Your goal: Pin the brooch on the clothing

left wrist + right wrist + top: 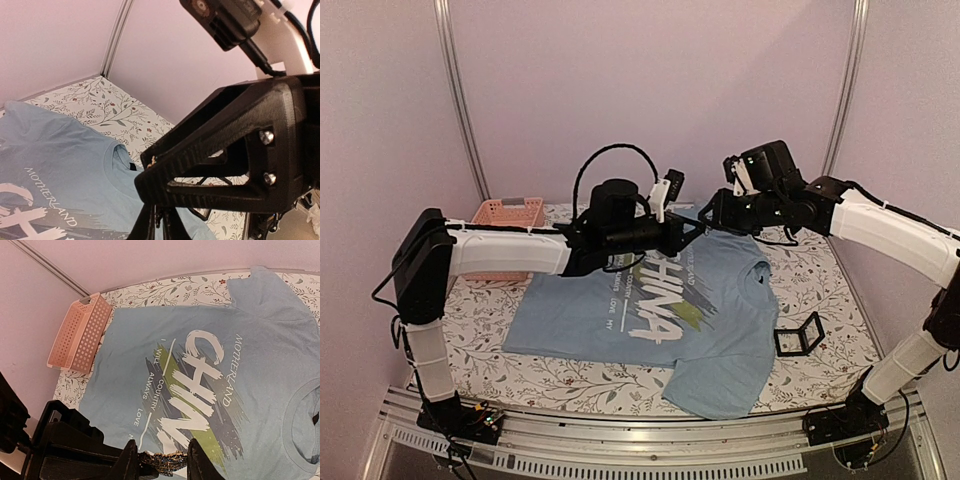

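Right hand [162, 461] clamps the brooch [157, 462] in air above the clothing's [620, 310] far edge; left hand [693, 229] meets it, grip indiscernible.

Left arm [510, 250], right arm [880, 225] meet over shirt [720, 330]; basket [510, 212] far-left, black frame [799, 335] right; near hem open.

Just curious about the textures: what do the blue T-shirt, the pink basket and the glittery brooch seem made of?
The light blue T-shirt looks like soft matte knit fabric, maybe cotton: it wrinkles. The pink basket looks like moulded plastic, with a regular grid of holes. The brooch glitters gold, perhaps metal with stones; too small to tell.
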Robot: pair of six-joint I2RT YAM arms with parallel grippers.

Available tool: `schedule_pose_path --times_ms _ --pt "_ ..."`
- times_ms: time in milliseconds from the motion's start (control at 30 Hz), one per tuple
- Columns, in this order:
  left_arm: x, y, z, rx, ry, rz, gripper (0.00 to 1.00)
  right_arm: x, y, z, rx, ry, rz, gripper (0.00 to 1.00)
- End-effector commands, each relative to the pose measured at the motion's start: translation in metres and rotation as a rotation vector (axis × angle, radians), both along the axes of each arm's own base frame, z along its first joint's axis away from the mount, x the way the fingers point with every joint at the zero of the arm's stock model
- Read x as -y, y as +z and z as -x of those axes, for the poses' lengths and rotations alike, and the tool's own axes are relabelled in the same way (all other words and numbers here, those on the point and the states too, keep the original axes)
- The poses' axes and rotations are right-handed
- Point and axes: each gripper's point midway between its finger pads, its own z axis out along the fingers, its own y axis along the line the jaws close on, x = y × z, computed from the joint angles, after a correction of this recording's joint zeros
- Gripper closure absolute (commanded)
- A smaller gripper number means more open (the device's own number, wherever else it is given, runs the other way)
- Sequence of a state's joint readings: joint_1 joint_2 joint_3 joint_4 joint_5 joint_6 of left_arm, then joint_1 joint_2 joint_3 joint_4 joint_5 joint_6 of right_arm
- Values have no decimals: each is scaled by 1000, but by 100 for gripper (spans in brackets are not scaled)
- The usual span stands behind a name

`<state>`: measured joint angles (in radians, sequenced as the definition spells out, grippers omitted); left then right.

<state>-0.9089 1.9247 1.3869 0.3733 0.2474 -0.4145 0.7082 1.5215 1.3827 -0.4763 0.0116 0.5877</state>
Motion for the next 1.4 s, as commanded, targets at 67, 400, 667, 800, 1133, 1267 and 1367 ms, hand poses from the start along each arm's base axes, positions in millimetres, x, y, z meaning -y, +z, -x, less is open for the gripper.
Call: schedule_pose_path --times_ms 67,400,667,800,1133,1267,1367 --pt "8 0 2 9 -12 -1 100 -6 14 -1 34 4 -20 81" --pt "-9 6 2 177 13 -106 100 8 46 5 113 4 4 48" --pt "-56 34 27 890 207 -463 100 38 72 25 131 28 67 37" --pt "-84 52 53 1310 287 -610 100 32 73 39 70 101 13 43" --pt "-100 74 90 1787 391 -852 100 -8 69 75 23 295 -41 52" --pt "-101 85 96 1925 465 -903 100 -31 83 93 51 420 -115 52" --pt "-100 97 102 1996 535 -904 100 -41 91 98 77 468 -141 52"
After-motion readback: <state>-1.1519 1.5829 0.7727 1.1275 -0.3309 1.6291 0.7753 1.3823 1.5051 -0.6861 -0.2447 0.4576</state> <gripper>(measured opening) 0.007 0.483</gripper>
